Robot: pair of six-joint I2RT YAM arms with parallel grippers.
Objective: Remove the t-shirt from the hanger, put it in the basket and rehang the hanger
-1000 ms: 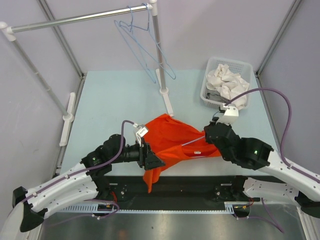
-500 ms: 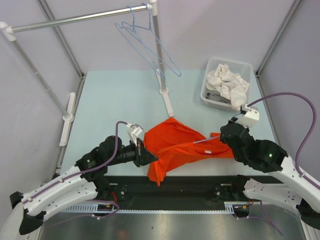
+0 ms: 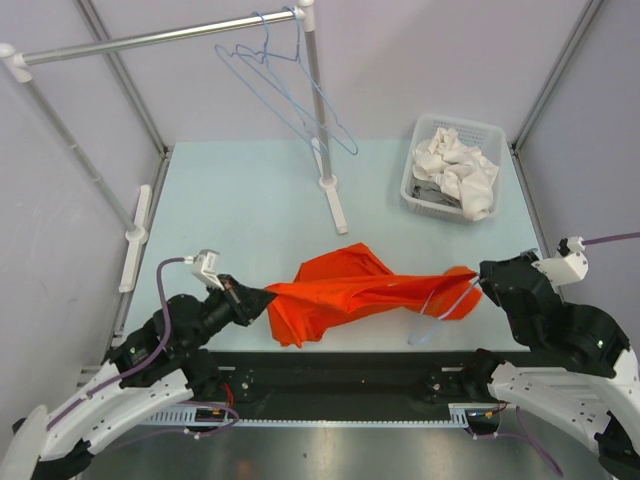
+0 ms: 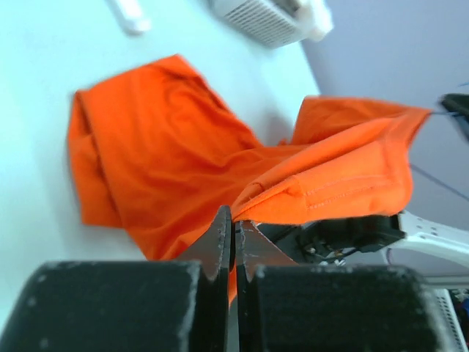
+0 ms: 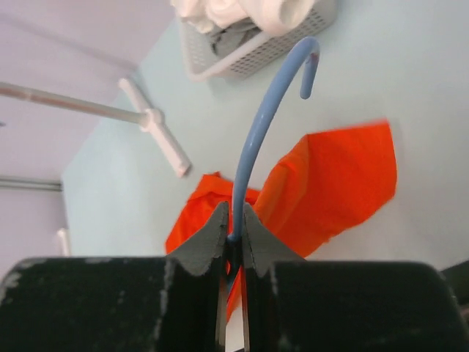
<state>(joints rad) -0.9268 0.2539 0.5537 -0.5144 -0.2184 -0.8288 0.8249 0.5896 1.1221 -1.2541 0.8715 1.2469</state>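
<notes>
The pale table [image 3: 230,200] carries a clothes rack [image 3: 150,40] along its far edge, two bare wire hangers [image 3: 290,90] dangling from the rail. The orange t-shirt [image 3: 345,290] is pulled out in a long band along the near edge, partly lifted off the surface between the two arms. A white basket [image 3: 412,180] of pale cloths sits in the far right corner. The left gripper [image 4: 234,220] is pinched tight on a seamed fold of the shirt. The right gripper [image 5: 233,220] is clamped on the blue hanger [image 5: 251,147] below its hook, at the shirt's right end.
</notes>
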